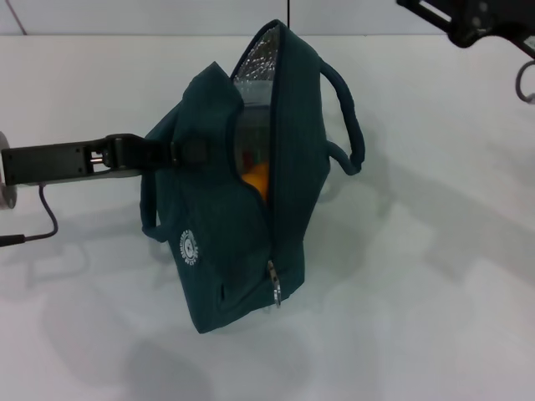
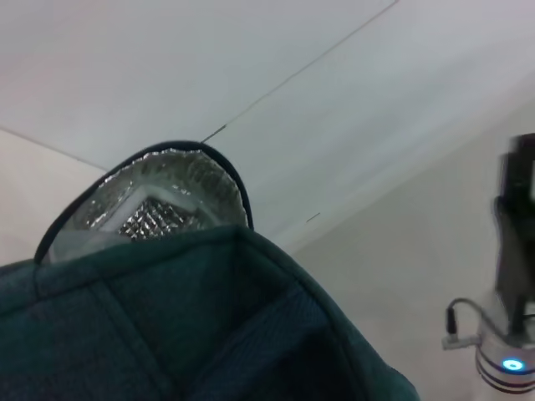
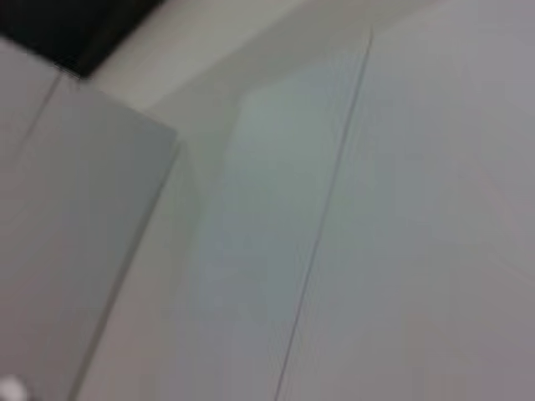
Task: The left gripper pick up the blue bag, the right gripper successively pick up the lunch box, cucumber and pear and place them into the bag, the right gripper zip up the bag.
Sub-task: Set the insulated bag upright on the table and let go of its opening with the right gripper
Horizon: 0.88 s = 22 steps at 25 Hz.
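Left gripper [image 1: 171, 152] reaching in from 9 o'clock in the head view, arm lying level, fingers pinched on the left wall of the bag [image 1: 226, 259] near its handle. Holding the bag upright over the table [image 1: 418, 317]; cannot tell whether the bag's bottom is touching the surface.

Right gripper [image 1: 489, 25] sitting at 1 o'clock in the head view, well apart from the bag, only partly in frame; cannot tell whether its fingers are spread or pressed together. Nothing seen in it. Right wrist view showing mostly pale flat surfaces.

Bag standing at centre, mouth gaping toward 12 o'clock, foil lining [image 1: 266, 52] showing. Zipper running along the right edge of the mouth, ring pull [image 1: 275, 288] hanging at about 6 o'clock on the bag, so still mostly unzipped. White logo [image 1: 189, 246] facing the camera on the left side. Two handles: one drooping at 8 o'clock, one arching at 3 o'clock.

Inside the gap: one orange-yellow pear [image 1: 257, 178] partly showing, with a clear lunch box [image 1: 251, 138] above it. Cucumber not made out.

Left wrist view looking over the bag's rim at the lining.
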Tool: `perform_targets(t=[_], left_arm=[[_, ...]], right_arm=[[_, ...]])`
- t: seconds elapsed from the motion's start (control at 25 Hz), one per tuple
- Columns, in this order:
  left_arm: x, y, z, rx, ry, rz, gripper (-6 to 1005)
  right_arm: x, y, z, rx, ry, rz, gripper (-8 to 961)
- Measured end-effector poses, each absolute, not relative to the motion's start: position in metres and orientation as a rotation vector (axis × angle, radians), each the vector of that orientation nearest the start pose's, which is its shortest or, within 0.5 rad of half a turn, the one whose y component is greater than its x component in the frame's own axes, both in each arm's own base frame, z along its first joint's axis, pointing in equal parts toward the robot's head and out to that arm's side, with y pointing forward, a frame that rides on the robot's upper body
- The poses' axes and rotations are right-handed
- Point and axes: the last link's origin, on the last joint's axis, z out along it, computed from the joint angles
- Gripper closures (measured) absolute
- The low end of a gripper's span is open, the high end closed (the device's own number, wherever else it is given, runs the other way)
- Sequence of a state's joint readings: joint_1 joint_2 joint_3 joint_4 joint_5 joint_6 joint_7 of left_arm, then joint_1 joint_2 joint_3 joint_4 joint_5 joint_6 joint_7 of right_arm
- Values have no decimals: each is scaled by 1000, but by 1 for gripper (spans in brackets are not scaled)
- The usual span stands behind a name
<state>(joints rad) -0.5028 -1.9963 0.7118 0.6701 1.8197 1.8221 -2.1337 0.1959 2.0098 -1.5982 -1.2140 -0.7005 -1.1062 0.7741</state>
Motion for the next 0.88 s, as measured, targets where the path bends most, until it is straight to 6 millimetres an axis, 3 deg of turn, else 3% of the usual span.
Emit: perform_targets(t=[0.28,0.52,0.88], left_arm=[[-245,315,46,-2623,-1575,-1084,946],[-245,316,48,-2617,-1575,-1080,946],[-246,318,49,-2606,-1575,-1077,946]], right_arm=[[170,351,10,-2250,32,984,223],[200,361,-21,-2332,212,894,223],[225,371,-36,-2349,315,741,223]])
